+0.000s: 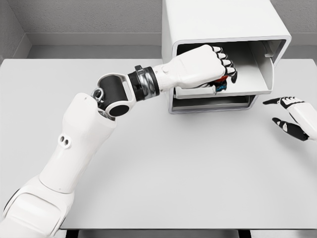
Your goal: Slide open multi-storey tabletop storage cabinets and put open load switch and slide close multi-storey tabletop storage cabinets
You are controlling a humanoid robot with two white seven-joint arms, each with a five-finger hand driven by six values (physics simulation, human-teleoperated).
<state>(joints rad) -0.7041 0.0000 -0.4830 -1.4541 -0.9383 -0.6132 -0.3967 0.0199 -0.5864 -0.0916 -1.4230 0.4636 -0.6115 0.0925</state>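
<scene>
A white multi-storey storage cabinet (223, 20) stands at the back of the table, its upper drawer (260, 62) slid out toward me. My left hand (218, 67) reaches over that open drawer, fingers curled around a small red, blue and black load switch (221, 85), which peeks out beneath the fist. The switch hangs at the drawer's front left part. Most of it is hidden by the hand. My right hand (287, 115) hovers over the table to the right of the cabinet, fingers spread, holding nothing.
The cabinet's lower drawer (213, 103) is in, with a dark slot along its front. The grey table (188, 168) stretches wide in front of the cabinet. Grey walls close the back and left.
</scene>
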